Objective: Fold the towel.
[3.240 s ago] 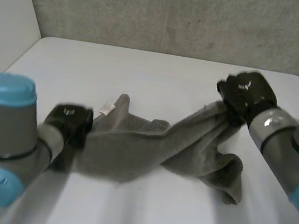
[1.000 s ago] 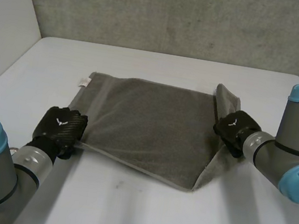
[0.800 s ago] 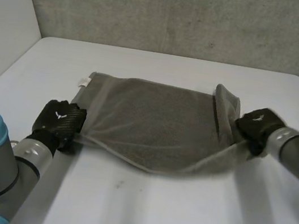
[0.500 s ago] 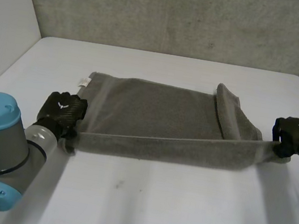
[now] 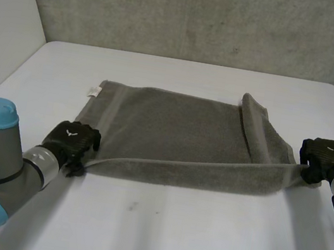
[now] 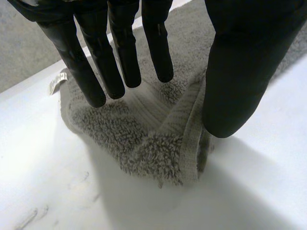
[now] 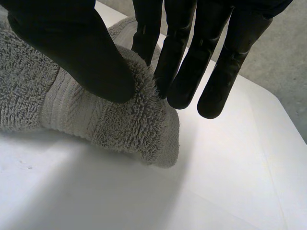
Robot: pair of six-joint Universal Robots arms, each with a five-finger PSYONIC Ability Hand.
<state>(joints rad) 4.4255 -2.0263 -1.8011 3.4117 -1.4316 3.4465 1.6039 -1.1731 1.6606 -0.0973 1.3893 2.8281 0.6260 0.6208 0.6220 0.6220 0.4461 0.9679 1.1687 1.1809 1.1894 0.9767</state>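
First fold: left hand (image 5: 73,141) is open at one lower corner of the grey terry towel (image 5: 174,123) and right hand pinches the other; next, probably carry both upward.

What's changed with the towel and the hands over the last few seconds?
The towel, bunched between the hands three seconds ago, now lies spread. Earlier the right hand pulled its near corner out to the robot's right, drawing the near edge straight. The left hand barely moved. The right keeps pinching its corner, the left has opened; the far edge and label stayed put.
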